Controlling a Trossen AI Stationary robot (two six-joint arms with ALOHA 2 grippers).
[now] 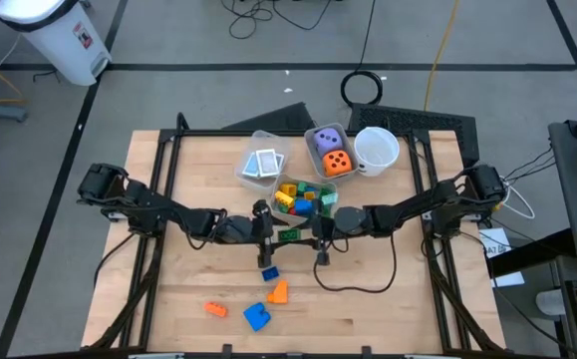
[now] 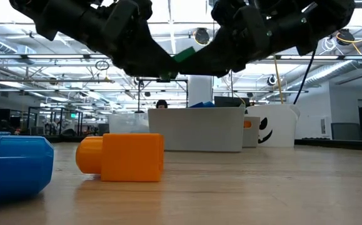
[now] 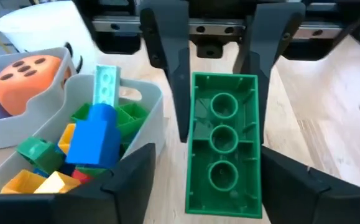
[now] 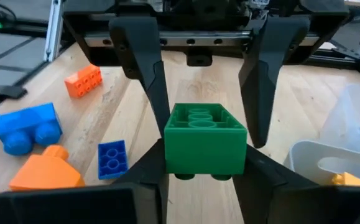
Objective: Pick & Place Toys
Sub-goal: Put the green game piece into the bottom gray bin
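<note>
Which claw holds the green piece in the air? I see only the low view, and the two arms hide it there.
Observer: The right claw grips the green block by its long sides.
Operator: Does the left claw touch it too?
Observer: The left claw flanks the block, but one finger shows a gap; it looks open.
Operator: Where is the bin?
Observer: The bin of blocks stands just beyond the claws, not under the green block.

green block | three-tube brick, lifted off table | blue, orange blocks loose on wood
</note>
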